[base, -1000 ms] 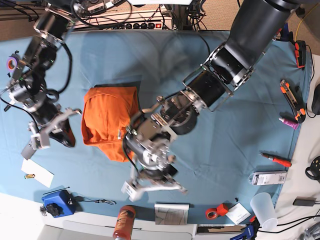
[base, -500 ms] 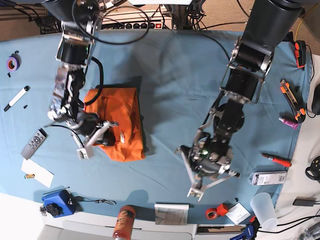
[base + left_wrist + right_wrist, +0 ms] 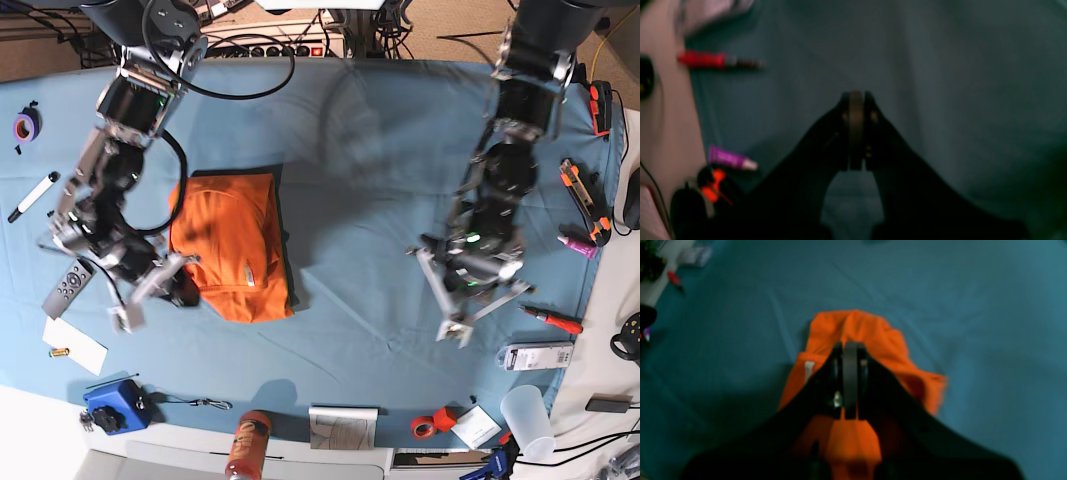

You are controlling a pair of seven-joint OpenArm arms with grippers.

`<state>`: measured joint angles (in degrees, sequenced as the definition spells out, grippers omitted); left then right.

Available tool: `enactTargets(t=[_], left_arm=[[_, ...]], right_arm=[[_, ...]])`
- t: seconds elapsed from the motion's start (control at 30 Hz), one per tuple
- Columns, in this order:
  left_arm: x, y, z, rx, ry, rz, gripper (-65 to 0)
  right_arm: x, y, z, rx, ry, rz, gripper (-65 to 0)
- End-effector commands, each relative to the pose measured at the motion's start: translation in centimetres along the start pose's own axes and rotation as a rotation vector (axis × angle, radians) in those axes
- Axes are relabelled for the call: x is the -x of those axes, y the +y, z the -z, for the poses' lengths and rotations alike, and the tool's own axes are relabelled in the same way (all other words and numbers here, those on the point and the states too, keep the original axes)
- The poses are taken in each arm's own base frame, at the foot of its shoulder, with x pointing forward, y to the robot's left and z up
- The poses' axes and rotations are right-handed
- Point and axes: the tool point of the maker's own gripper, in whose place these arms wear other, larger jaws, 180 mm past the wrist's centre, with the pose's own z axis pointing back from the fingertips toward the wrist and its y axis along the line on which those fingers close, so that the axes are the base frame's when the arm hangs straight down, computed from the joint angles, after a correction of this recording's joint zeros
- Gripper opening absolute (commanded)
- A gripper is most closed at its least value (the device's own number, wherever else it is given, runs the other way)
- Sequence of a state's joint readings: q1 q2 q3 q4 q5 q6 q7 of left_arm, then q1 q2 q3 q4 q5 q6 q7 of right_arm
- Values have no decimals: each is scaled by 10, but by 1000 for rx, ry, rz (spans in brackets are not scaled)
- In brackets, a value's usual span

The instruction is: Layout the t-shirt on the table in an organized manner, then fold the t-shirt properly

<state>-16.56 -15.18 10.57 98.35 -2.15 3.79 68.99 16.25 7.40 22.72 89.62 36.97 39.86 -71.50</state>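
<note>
The orange t-shirt [image 3: 232,245] lies folded into a compact rectangle on the left half of the light-blue table [image 3: 370,150]. My right gripper [image 3: 180,288] is shut and empty, just off the shirt's lower left edge. In the right wrist view its closed fingertips [image 3: 850,350] point over the t-shirt [image 3: 873,330]. My left gripper [image 3: 478,295] hovers over bare cloth far to the right of the shirt. In the left wrist view it [image 3: 856,103] is shut and empty above the table [image 3: 957,83].
A remote [image 3: 68,285], a marker [image 3: 32,195] and white paper [image 3: 75,345] lie left of the shirt. A red screwdriver [image 3: 550,320], a purple tube [image 3: 577,245], a cutter [image 3: 585,190], a white box [image 3: 535,355] and a cup [image 3: 527,420] line the right edge. An orange bottle [image 3: 248,445] stands at the front.
Both arms have drawn away from the shirt: the right gripper moved left off it, and the left gripper swung right and up over bare cloth. The shirt stays folded.
</note>
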Motion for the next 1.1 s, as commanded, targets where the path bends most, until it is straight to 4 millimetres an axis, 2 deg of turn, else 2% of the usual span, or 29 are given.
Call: enactTargets(t=[0.0, 0.17, 0.27, 0.53, 0.77, 0.9, 1.07], left_arm=[[-13, 11, -9, 2, -62, -9, -650], [20, 24, -23, 37, -55, -26, -650], [44, 29, -32, 29, -36, -34, -650], [116, 44, -55, 33, 68, -75, -650], [173, 53, -86, 57, 158, -127, -650], [212, 50, -102, 79, 240, -162, -650], [261, 34, -120, 112, 351, -154, -650]], right_arm=[[-16, 0, -13, 6, -57, -21, -650], [-1, -4, -59, 72, -79, -51, -650], [22, -6, -81, 119, -19, -83, -650], [94, 12, -124, 107, 152, -58, -650], [137, 20, -160, 127, 246, -10, -650], [172, 26, -178, 128, 350, 30, -650], [213, 39, -204, 117, 479, 79, -650]])
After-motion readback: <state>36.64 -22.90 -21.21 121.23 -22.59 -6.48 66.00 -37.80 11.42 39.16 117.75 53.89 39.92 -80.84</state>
